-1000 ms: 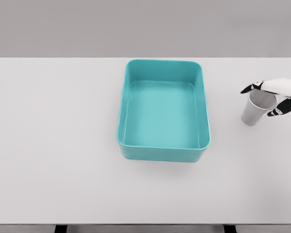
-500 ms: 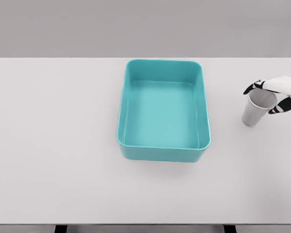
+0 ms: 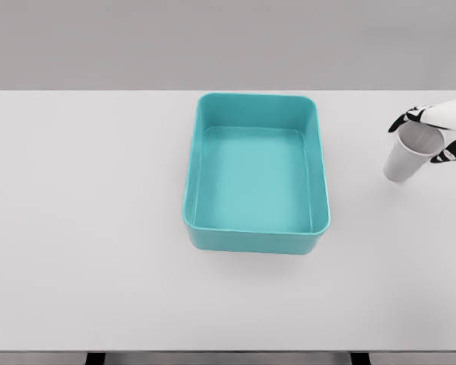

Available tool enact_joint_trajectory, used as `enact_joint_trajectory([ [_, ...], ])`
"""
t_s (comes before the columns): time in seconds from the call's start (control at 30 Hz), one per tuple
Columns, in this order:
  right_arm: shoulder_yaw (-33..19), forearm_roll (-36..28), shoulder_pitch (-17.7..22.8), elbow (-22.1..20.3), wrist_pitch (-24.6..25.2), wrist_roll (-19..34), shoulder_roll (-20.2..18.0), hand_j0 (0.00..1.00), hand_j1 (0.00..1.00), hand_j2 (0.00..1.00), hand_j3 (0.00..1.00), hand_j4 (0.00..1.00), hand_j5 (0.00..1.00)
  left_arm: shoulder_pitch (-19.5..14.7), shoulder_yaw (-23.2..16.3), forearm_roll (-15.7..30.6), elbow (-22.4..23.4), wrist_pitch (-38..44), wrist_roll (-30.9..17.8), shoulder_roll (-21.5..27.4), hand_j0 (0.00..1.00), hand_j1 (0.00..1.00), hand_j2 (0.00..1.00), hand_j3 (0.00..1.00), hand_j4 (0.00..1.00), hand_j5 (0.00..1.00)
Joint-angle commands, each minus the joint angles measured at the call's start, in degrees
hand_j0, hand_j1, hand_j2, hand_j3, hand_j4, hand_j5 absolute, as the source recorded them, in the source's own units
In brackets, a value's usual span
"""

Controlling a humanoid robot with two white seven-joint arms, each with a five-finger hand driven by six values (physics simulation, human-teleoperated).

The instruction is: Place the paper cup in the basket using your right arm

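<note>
A white paper cup [image 3: 407,157] hangs tilted at the right edge of the head view, its mouth toward my right hand [image 3: 432,137]. That hand is shut on the cup near its rim, with dark fingertips [image 3: 403,122] wrapped over the top and another below at the right. The cup looks lifted off the white table [image 3: 83,228]. A teal basket [image 3: 199,160], rectangular and open-topped with nothing in it, sits at the table's middle, well to the left of the cup. My left arm does not show.
The white table reaches the picture's left and right edges; its far edge runs just behind the basket and a grey wall lies beyond it.
My right hand has risen and drawn slightly right with the cup in it; the cup now sits higher in the picture and looks brighter. The basket has not moved.
</note>
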Motion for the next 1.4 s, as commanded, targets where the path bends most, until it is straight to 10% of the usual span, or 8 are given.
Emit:
enact_joint_trajectory([
  [0.0, -0.03, -0.26, -0.09, -0.95, 0.08, -0.01, -0.4, 0.68, 0.68, 0.68, 0.68, 0.68, 0.68, 0.0, 0.0, 0.0, -0.03, 0.0, -0.01, 0.0, 1.0, 1.0, 1.0, 1.0, 1.0, 1.0],
  [1.37, -0.38, -0.96, -6.86, -9.39, 0.08, -0.01, 3.65, 0.68, 0.68, 0.68, 0.68, 0.68, 0.68, 0.0, 0.0, 0.0, -0.03, 0.0, -0.01, 0.0, 1.0, 1.0, 1.0, 1.0, 1.0, 1.0],
])
